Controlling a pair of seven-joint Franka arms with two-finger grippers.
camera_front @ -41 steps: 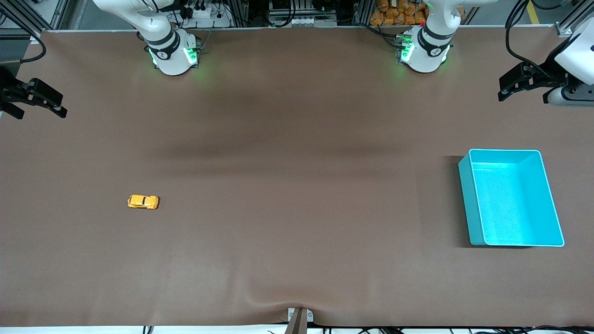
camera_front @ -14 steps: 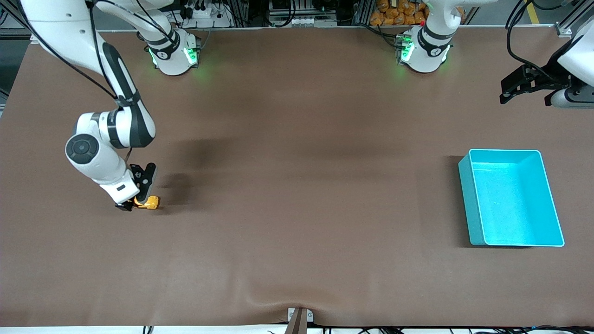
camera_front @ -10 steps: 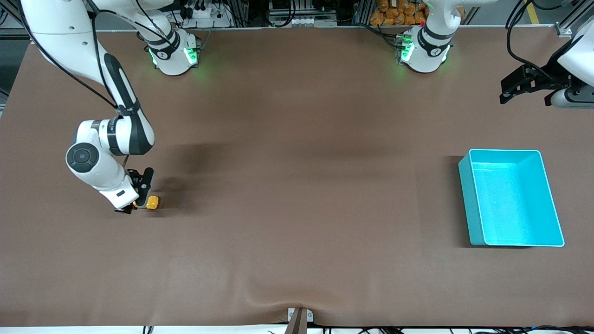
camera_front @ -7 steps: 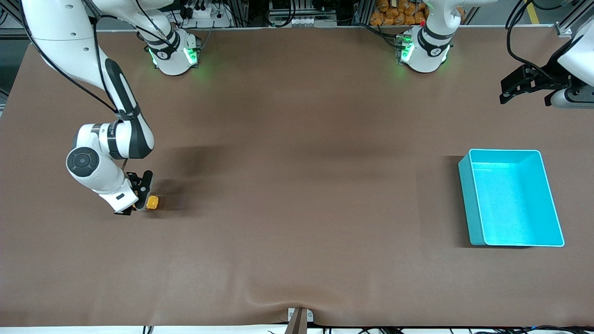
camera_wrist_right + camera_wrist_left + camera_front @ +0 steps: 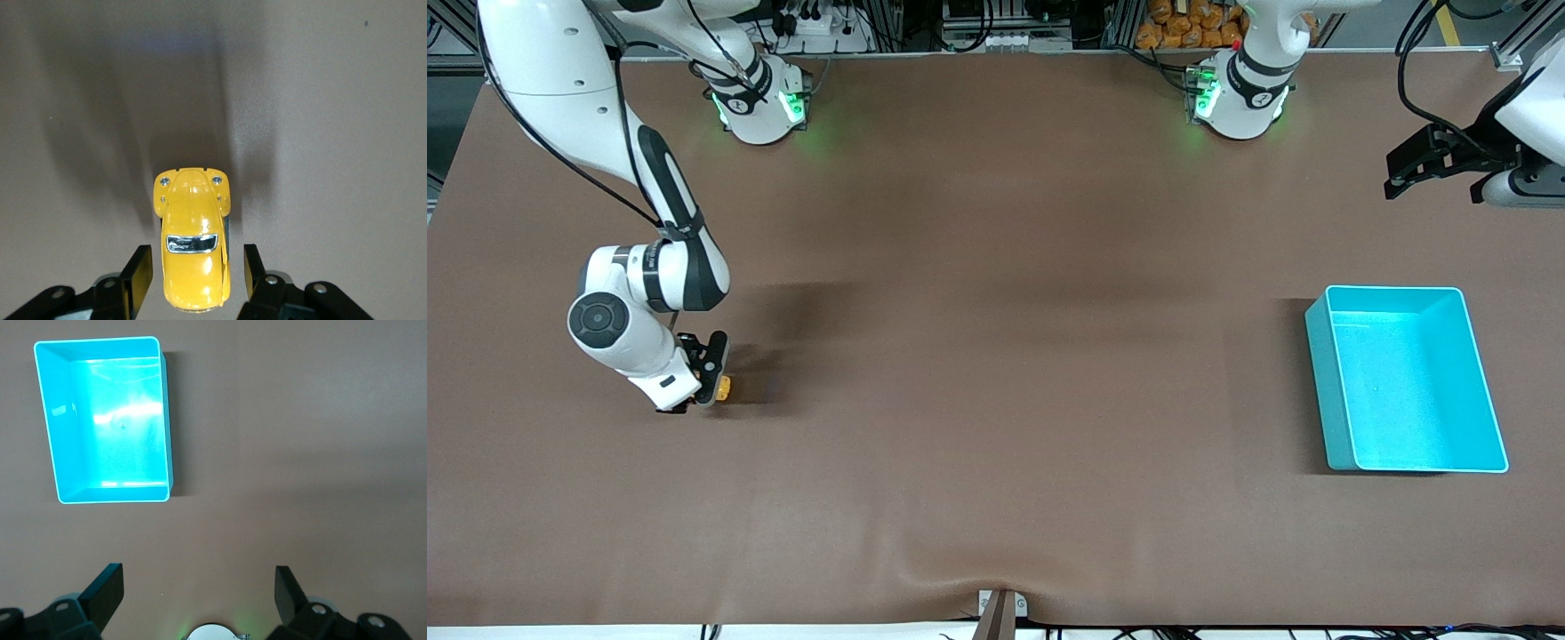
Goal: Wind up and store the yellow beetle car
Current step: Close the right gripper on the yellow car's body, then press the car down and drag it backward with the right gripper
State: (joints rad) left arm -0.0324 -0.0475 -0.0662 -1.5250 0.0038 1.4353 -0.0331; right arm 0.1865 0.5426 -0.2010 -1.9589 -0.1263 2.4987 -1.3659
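Note:
The yellow beetle car [image 5: 723, 388] stands on the brown table toward the right arm's end, mostly covered by my right gripper [image 5: 696, 384]. In the right wrist view the car [image 5: 193, 227] sits between the two black fingers [image 5: 139, 273], its rear half inside the right gripper [image 5: 195, 267]. A thin gap shows on each side, so the jaws stand open around it. My left gripper [image 5: 1398, 176] waits open and empty above the table's edge at the left arm's end, seen wide apart in its own view [image 5: 199, 583].
A turquoise bin [image 5: 1320, 356] stands empty toward the left arm's end; the left wrist view looks down on it [image 5: 110, 495]. A small bracket [image 5: 1000, 609] sits at the table's front edge.
The right arm has come down over the car and its fingers have narrowed around it. The car has not shifted. The left arm has stayed still.

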